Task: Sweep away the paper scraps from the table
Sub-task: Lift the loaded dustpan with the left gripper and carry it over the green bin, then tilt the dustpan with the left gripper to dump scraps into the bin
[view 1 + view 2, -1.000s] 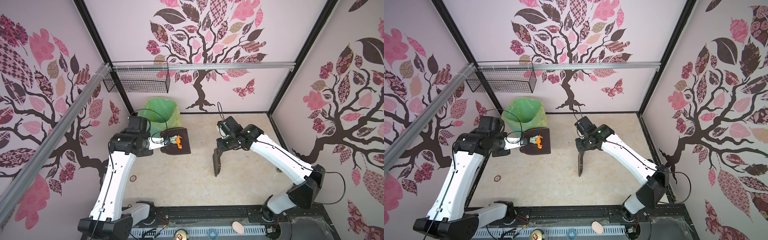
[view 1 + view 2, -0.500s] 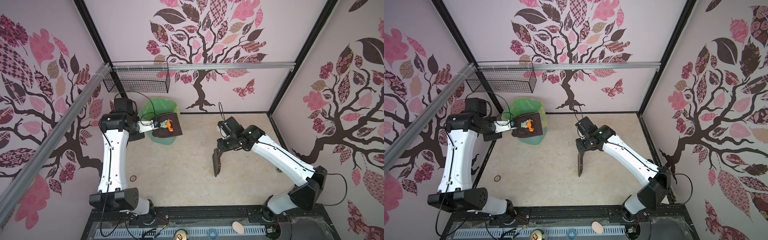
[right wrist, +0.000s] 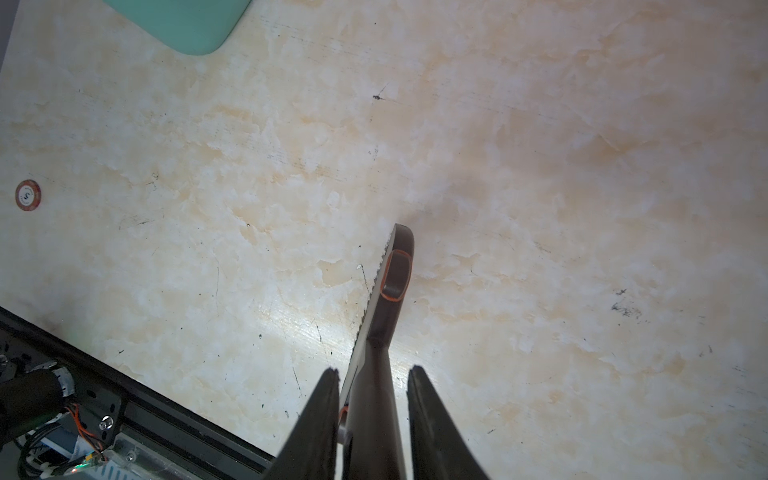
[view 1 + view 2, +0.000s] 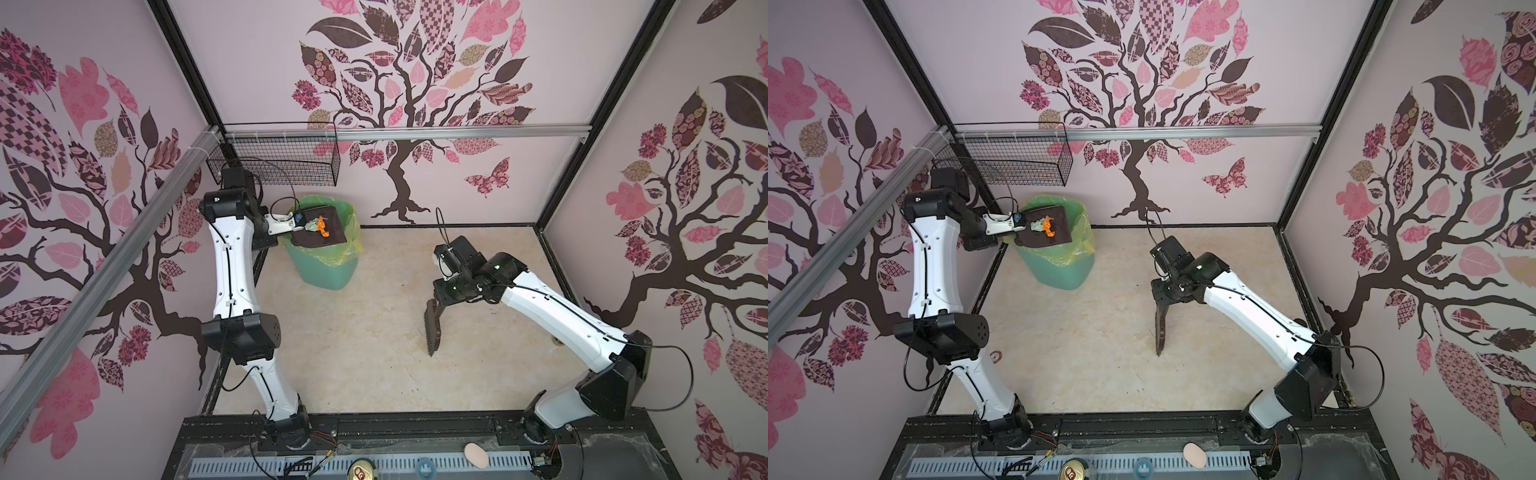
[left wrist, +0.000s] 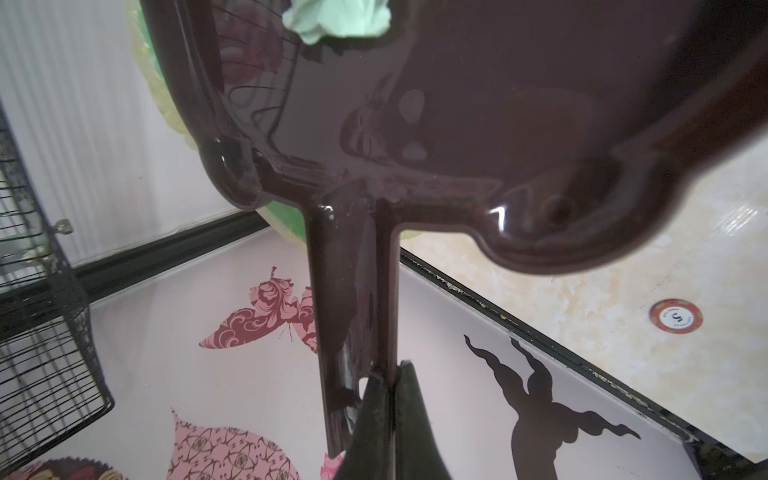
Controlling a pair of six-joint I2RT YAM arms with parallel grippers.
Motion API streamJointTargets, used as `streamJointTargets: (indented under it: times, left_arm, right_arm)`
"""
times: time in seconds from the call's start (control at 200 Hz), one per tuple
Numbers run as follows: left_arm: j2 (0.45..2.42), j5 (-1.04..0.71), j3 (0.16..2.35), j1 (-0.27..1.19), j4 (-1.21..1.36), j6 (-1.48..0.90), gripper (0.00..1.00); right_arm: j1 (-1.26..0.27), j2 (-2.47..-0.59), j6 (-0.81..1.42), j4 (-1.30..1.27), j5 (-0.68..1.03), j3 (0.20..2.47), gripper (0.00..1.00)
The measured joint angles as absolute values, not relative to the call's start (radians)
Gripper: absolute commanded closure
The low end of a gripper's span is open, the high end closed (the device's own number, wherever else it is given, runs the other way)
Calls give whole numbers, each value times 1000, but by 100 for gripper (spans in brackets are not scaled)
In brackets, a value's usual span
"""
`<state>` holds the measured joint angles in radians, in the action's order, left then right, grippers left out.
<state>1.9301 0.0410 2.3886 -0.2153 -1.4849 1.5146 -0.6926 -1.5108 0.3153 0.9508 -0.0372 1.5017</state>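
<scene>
On the near rail in front of the table [image 4: 353, 365] lie a drinks can [image 4: 360, 471] and a pale pink oval [image 4: 476, 455]. A small red chip [image 4: 995, 356] rests on the near left of the table, beside the left arm's elbow.

Over the right middle, the right gripper [image 4: 436, 302] points down, its jaws closed onto the handle of the dark brown brush [image 4: 432, 332]. The right wrist view shows a finger [image 3: 320, 415] on each side of that handle. The brush hangs towards the near side. I cannot tell whether its tip touches the surface.

At the far left, the left gripper [image 4: 296, 221] is pinched tight on the thin handle of the dark brown dustpan [image 4: 334, 235], as the left wrist view shows. The pan is held roughly level over the mouth of the teal bin [image 4: 324, 270], which has a yellow liner. The paper scraps [image 4: 318, 224], orange and pale green wads, sit in the pan near its handle end. None shows on the tabletop in both top views.

Beyond the bin, a black wire basket [image 4: 282, 162] hangs on the far wall.
</scene>
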Motion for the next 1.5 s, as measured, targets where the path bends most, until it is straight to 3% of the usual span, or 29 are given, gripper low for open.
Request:
streamJointTargets:
  times: [0.73, 1.235, 1.405, 1.5]
  left_arm:
    - [2040, 234, 2542, -207, -1288, 1680, 100]
    - [1898, 378, 2199, -96, -867, 1940, 100]
    - [1897, 391, 2196, -96, -838, 1991, 100]
    - [1928, 371, 2308, -96, -952, 1947, 100]
  right_arm:
    - [-692, -1504, 331, 863, -2, 1414, 100]
    - [-691, -1479, 337, 831, 1, 1380, 100]
    - [-691, -1478, 337, 831, 0, 1380, 100]
    - [-691, -1478, 337, 832, 0, 1380, 100]
